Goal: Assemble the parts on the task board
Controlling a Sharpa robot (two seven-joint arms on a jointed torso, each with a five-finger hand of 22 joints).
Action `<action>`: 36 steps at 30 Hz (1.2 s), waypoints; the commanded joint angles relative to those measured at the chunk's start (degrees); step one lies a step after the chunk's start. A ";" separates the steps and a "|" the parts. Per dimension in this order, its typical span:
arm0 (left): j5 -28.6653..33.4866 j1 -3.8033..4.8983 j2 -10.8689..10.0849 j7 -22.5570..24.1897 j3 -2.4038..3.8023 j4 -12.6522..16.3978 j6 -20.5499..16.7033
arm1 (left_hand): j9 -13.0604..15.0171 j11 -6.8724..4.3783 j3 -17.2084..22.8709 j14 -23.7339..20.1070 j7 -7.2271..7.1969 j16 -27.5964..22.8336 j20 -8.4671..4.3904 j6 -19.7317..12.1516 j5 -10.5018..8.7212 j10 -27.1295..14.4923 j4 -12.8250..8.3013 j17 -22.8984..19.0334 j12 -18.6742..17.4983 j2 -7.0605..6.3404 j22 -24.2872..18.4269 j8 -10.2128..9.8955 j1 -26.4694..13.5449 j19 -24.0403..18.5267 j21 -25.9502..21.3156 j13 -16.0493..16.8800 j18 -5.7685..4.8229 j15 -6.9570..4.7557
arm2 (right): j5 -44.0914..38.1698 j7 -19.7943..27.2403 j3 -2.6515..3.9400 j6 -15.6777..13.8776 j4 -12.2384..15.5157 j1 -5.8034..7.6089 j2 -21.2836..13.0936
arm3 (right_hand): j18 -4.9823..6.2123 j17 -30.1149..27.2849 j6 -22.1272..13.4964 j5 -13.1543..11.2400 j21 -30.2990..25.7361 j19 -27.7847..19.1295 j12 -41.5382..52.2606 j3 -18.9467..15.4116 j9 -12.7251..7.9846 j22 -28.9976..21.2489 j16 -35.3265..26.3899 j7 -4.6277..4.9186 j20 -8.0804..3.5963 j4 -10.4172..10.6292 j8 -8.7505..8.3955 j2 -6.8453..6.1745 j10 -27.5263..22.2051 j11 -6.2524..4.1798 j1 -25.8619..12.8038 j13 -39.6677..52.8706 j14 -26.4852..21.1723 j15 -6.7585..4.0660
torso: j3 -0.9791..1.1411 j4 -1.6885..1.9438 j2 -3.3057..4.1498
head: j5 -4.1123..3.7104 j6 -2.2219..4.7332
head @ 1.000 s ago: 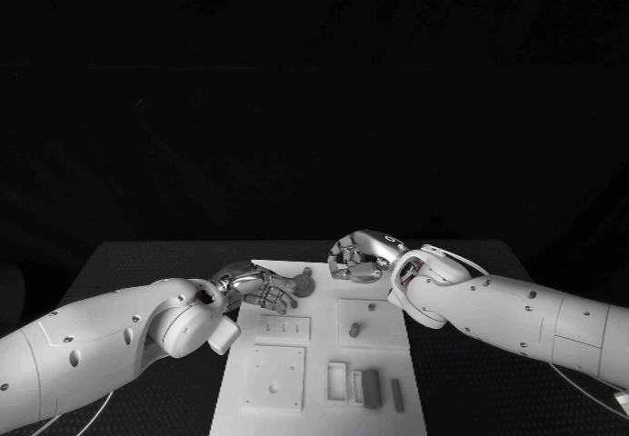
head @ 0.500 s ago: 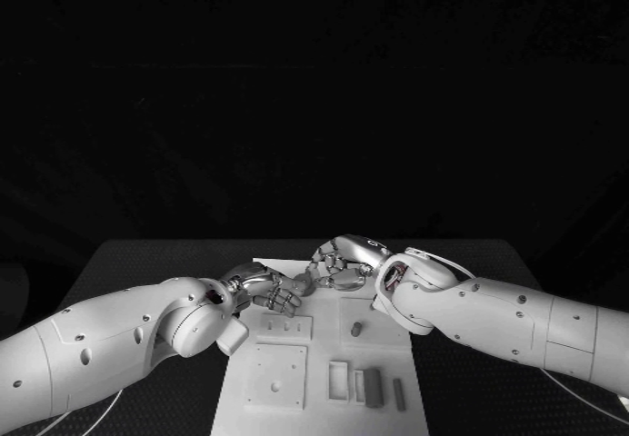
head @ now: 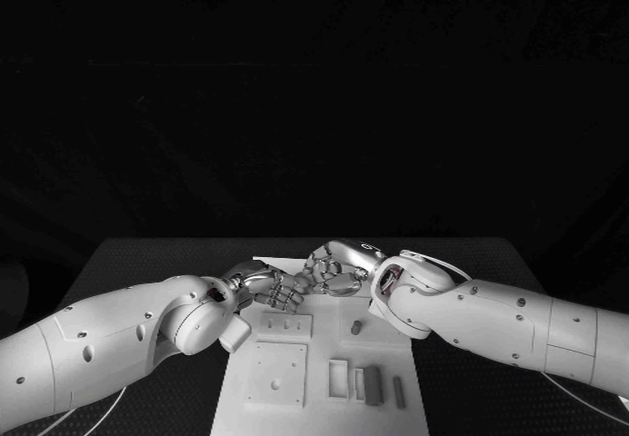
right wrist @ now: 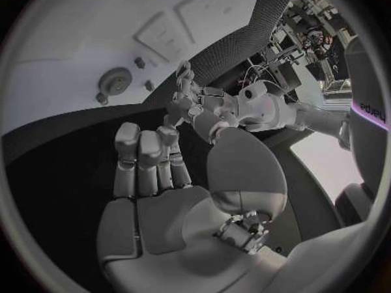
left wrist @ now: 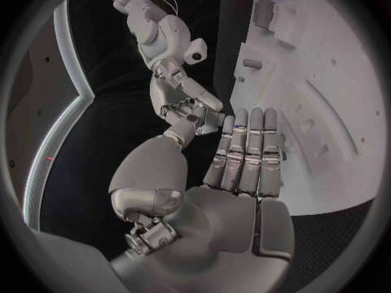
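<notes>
Nearest the robot on the white task board (head: pixel 263 400), a square plate (head: pixel 276 374) lies at the left, and beside it two pale slots (head: pixel 346 381) and two grey bars (head: pixel 380 386) lie side by side. Beyond them come a smaller raised block (head: pixel 284 325) and a short grey peg (head: pixel 355 327) standing on a square pad. The board rests on the black table (head: pixel 144 263).

At the board's far end the two hands meet above it. The left hand (head: pixel 272 290) reaches in from the left with its arm lying low across the table's near left part. In the left wrist view its fingers (left wrist: pixel 244 153) lie straight and close together, stretched out flat above the board (left wrist: pixel 326 78), with nothing in the palm; the thumb bends off to the side.

The right hand (head: pixel 337 266) comes in from the right, its arm angled down toward the middle. In the right wrist view its fingers (right wrist: pixel 146 159) are bent, curling in at the tips, the palm bare, holding nothing. That view also shows the left hand (right wrist: pixel 186 97) close in front of those fingertips, and a round grey part (right wrist: pixel 116 80) lying on the board (right wrist: pixel 98 19) near several small pegs. Whether the two hands touch each other, I cannot tell.
</notes>
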 commanded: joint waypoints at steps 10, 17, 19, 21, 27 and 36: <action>1.18 0.06 0.52 0.32 0.05 0.07 -0.18 | -0.05 -0.05 0.32 0.49 -0.04 -0.37 -0.16 -0.38 0.22 -0.29 -0.03 0.20 -0.26 0.43 0.15 -0.39 -0.35 0.15 0.12 0.17 1.06 0.10 | -0.58 0.44 -0.14 1.51 -0.31 -0.24 0.98 | 2.50 -0.11 2.54 0.12 0.19 0.13 0.10 0.04 2.30 0.69 0.17 1.61 -0.30 0.30 0.34 -0.28 0.24 -0.20 -0.32 -0.08 0.08 -0.31 | -0.06 0.01 0.01 | -0.14 -0.20; 1.18 0.06 0.68 0.16 0.05 -0.18 0.00 | -0.05 -0.07 0.39 0.55 -0.04 -0.38 -0.16 -0.31 0.22 -0.25 -0.12 0.30 -0.24 0.62 0.22 -0.41 -0.28 0.09 0.09 0.25 1.03 0.08 | -0.45 0.63 -0.17 1.48 -0.22 -0.43 1.29 | 2.50 -0.12 2.53 0.12 0.17 0.13 0.09 0.05 2.31 0.67 0.16 1.61 -0.30 0.33 0.32 -0.27 0.24 -0.20 -0.37 -0.09 0.08 -0.31 | -0.05 0.02 -0.01 | -0.15 -0.24; 1.18 0.05 0.72 0.14 0.05 -0.24 0.00 | -0.05 -0.07 0.40 0.56 -0.05 -0.39 -0.16 -0.29 0.22 -0.25 -0.13 0.33 -0.24 0.67 0.24 -0.41 -0.28 0.08 0.08 0.27 1.02 0.08 | -0.43 0.63 -0.19 1.57 -0.25 -0.45 1.41 | 2.50 -0.12 2.53 0.12 0.17 0.13 0.09 0.06 2.31 0.67 0.15 1.61 -0.30 0.34 0.31 -0.27 0.24 -0.20 -0.39 -0.09 0.08 -0.31 | -0.05 0.00 0.01 | -0.20 -0.27; 1.20 0.05 0.79 0.16 0.05 -0.31 0.00 | -0.04 -0.08 0.42 0.57 -0.06 -0.40 -0.16 -0.27 0.22 -0.24 -0.16 0.36 -0.24 0.74 0.26 -0.41 -0.27 0.07 0.07 0.30 1.01 0.08 | -0.35 0.64 -0.24 1.70 -0.32 -0.46 1.53 | 2.50 -0.13 2.53 0.12 0.16 0.13 0.08 0.06 2.32 0.67 0.15 1.61 -0.30 0.35 0.30 -0.26 0.24 -0.20 -0.40 -0.09 0.08 -0.31 | -0.05 -0.01 0.01 | -0.24 -0.28; 1.54 0.05 1.01 0.20 0.05 -0.24 -0.14 | -0.04 -0.10 0.44 0.60 -0.14 -0.44 -0.16 -0.18 0.22 -0.20 -0.17 0.45 -0.22 1.00 0.34 -0.42 -0.32 0.02 0.04 0.39 0.97 0.08 | -0.25 0.73 -0.44 1.86 -0.37 -0.57 1.82 | 2.50 -0.14 2.53 0.12 0.14 0.13 0.08 0.04 2.33 0.65 0.13 1.62 -0.29 0.43 0.28 -0.27 0.24 -0.20 -0.53 -0.10 0.08 -0.31 | -0.04 0.02 0.01 | -0.28 -0.34; 1.54 0.04 0.88 0.20 0.05 -0.34 -0.12 | 0.00 -0.20 0.70 0.62 -0.39 -0.65 -0.19 0.17 0.22 -0.03 0.04 0.76 -0.16 2.78 0.60 -0.41 -0.57 -0.07 -0.06 0.70 0.90 0.07 | -0.20 0.74 -0.52 2.07 -0.72 -0.79 1.90 | 2.50 -0.15 2.54 0.12 0.13 0.14 0.07 0.05 2.34 0.64 0.12 1.61 -0.29 0.45 0.26 -0.27 0.24 -0.20 -0.58 -0.10 0.08 -0.31 | -0.04 0.03 -0.02 | -0.34 -0.48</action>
